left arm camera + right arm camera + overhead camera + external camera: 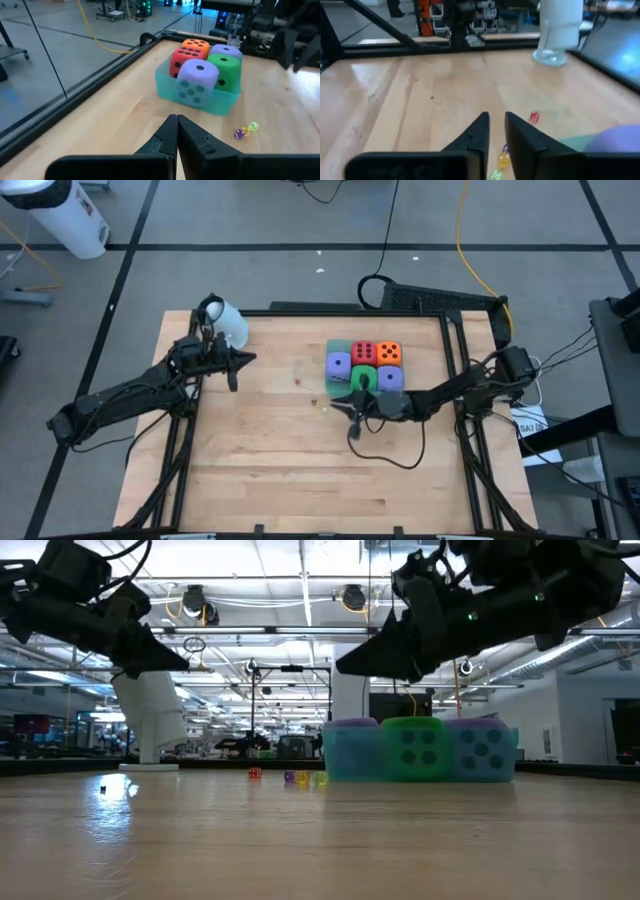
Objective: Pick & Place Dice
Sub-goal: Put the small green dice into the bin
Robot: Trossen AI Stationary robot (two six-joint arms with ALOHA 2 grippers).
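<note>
All five dice sit in the translucent green tray (342, 343): a purple one (339, 364), red (365, 352), orange (389, 353), green (364, 377) and a second purple (390, 377). The left wrist view shows them packed side by side, the near purple die (197, 80) in front. My right gripper (335, 406) hovers above the table just off the tray's near left corner, its fingers a narrow gap apart (495, 125), holding nothing. My left gripper (250, 359) waits shut (176, 125) well left of the tray, raised off the table.
A few tiny coloured beads (245, 131) lie on the wood near the tray's near left corner, below my right gripper. A white cylinder (228, 320) stands at the table's far left corner. A black frame rail (455, 350) edges the table.
</note>
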